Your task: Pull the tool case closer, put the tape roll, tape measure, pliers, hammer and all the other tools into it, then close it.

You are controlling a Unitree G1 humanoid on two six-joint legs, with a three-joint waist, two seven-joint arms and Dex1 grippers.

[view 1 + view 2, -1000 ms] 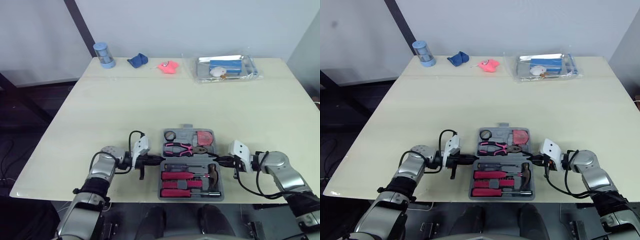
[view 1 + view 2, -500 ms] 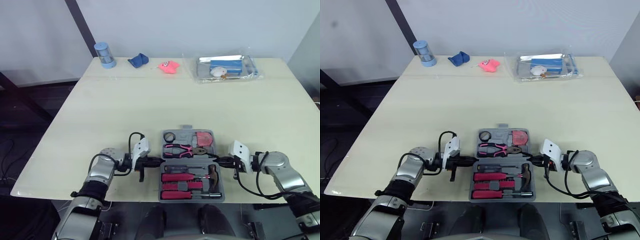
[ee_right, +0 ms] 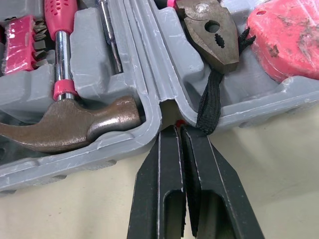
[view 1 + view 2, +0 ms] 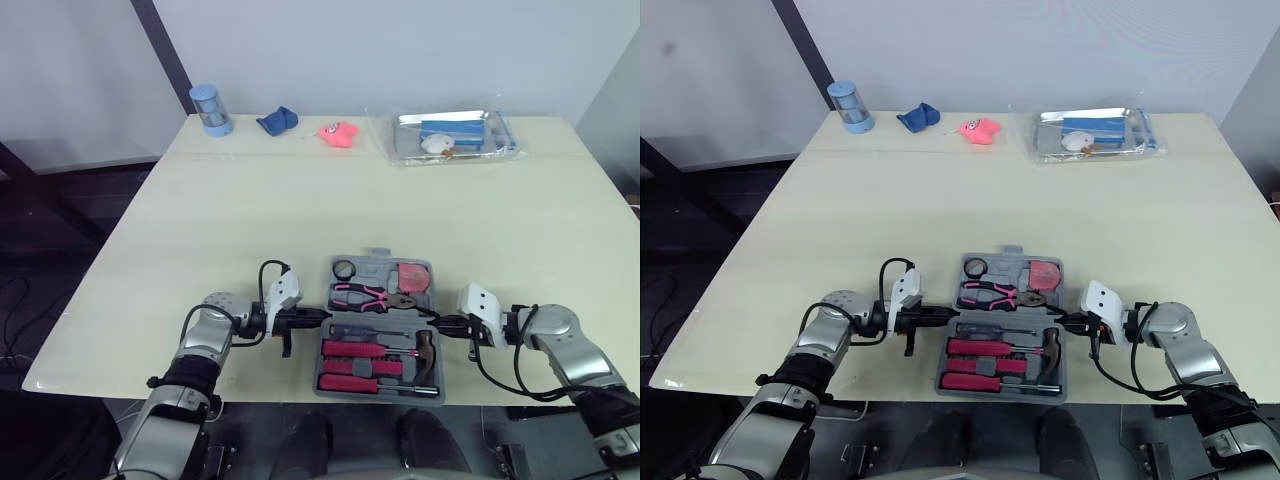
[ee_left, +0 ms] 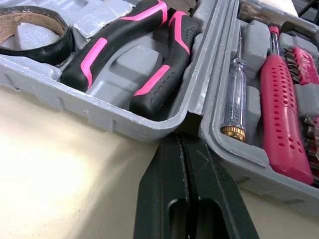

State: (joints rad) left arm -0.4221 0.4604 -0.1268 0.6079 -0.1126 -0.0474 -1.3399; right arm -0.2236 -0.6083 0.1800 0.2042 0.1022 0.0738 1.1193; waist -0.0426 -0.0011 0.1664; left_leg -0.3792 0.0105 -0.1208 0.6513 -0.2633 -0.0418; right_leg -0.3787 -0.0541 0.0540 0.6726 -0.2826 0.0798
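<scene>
Low centre of the head views, the tool case (image 4: 372, 270) lies open and flat on the table (image 4: 300, 190), its near half reaching the front edge. It looks pulled in and loaded: tape roll (image 4: 343, 268), pliers (image 4: 365, 297) & tape measure (image 4: 408, 277) in the far half, hammer (image 4: 427, 350) + red-handled drivers (image 4: 362, 350) in the near half. The left gripper (image 4: 318, 317) and right gripper (image 4: 440, 323) come in level from opposite sides and meet the case at its hinge line, prob. to brace it from both ends for folding one half over. Closing seems the only step left. Along the top edge of the frame, well apart from the work, sit a blue cylinder (image 4: 850, 107), blue cloth (image 4: 918, 118), pink object (image 4: 980, 130) and clear tray (image 4: 1095, 133). In the left wrist view the claw's two fingers are pressed together w/ nothing between them, tips tucked into the notch where the halves join. The pliers handles sit in their moulded slot just beyond, and a clear-handled screwdriver (image 5: 234, 107) lies in the other half. In the right wrist view this claw is likewise closed flat, tips touching the hinge notch. A black strap (image 3: 209, 99) hangs over the case wall right by the tips; cannot tell if it's nipped. It could snag when the case folds.
</scene>
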